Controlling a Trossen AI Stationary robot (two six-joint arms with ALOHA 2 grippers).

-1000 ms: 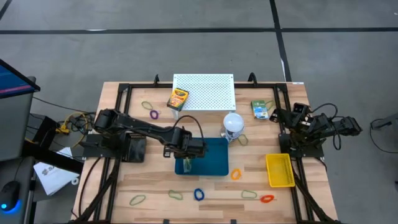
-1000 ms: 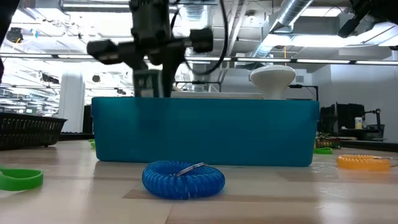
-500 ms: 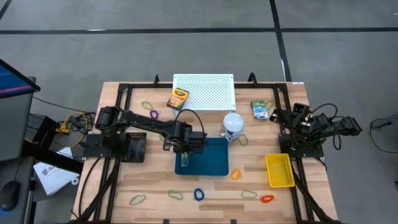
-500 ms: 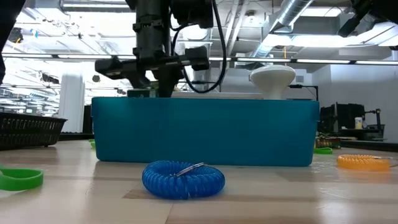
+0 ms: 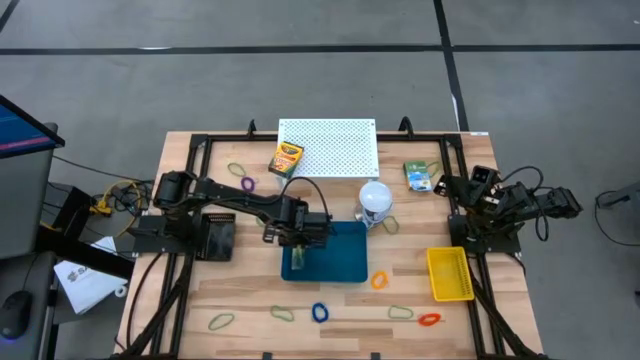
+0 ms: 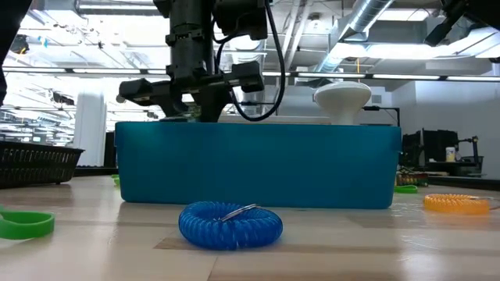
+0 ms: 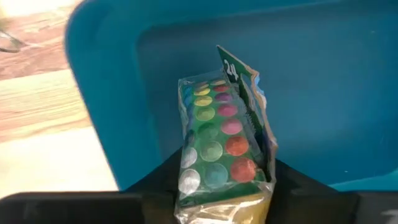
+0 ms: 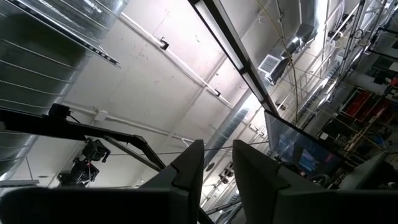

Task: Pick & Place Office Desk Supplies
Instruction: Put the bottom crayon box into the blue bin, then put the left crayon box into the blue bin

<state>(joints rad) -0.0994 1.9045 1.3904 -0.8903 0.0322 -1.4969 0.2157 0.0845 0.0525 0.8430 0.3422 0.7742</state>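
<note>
Over blue bin (image 5: pixel 345 262), left gripper (image 5: pixel 297 256) pointing down

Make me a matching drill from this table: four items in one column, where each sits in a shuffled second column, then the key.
Items
1. paint packet
2. crayon box
3. yellow bin
4. blue coil loop

Places
A. at the near table edge, in front of the teal tub
B. by the right arm's base
C. between the left gripper's fingers, inside the tub
D. against the white perforated board

Pairs: 1-C, 2-D, 3-B, 4-A
</note>
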